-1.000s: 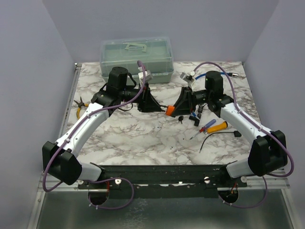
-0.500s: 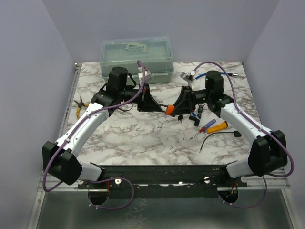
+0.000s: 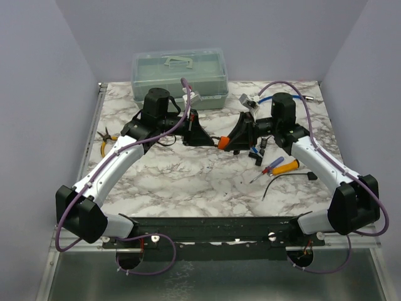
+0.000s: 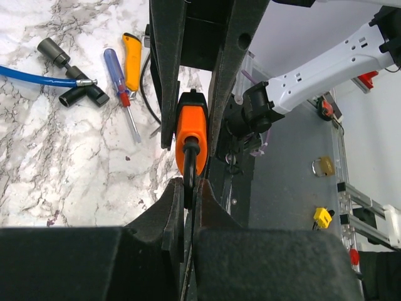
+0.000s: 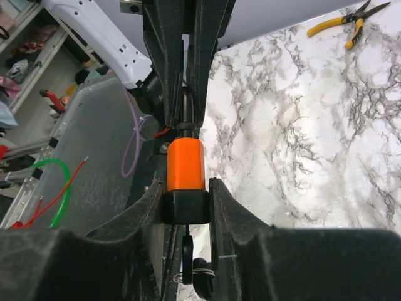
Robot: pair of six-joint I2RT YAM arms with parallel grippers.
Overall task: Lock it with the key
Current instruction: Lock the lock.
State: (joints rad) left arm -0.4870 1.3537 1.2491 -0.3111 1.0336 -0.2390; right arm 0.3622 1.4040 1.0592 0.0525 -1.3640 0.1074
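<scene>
While both arms meet a little toward 12 o'clock from the middle of the surface [image 3: 188, 182], the orange lock [image 4: 190, 128] is held between them. The right pincer [image 5: 187, 188] grips its body from the 3 o'clock side. The left pincer [image 4: 186, 188], closed tight, pinches the black shackle [image 4: 188, 164] from 9 o'clock. A key [image 5: 187, 249] on a ring hangs at the lock's black end. Screwdrivers [image 3: 285, 166] lie at 4 o'clock, pliers [image 3: 104, 144] at 9 o'clock, a box [image 3: 178, 75] at 12 o'clock.
</scene>
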